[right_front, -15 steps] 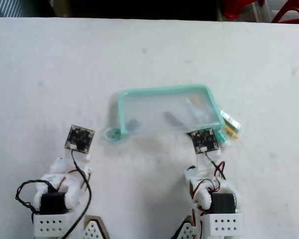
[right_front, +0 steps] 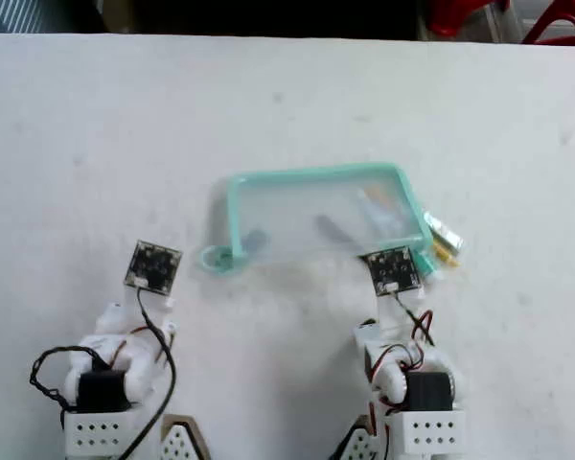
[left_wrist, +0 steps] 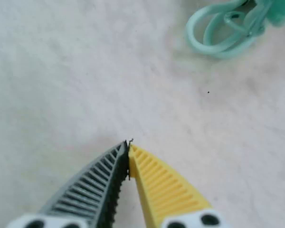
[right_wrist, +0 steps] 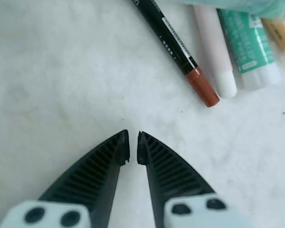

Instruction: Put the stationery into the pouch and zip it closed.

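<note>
The teal-edged pouch lay flat about the middle of the counter, its long side parallel to the near edge, where both arms stood. A few dim shapes showed through its clear side. At its right end some stationery lay on the counter, its far ends hidden at the pouch's edge: a black pen with a brown tip, a pale pink stick, a teal-labelled stick and a yellow piece, side by side. The right jaws sat near them, all but closed, with a thin slit between the tips, gripping nothing. The left jaws, one grey and one yellow, were pressed together and empty, near the teal ring pull at the pouch's left end.
</note>
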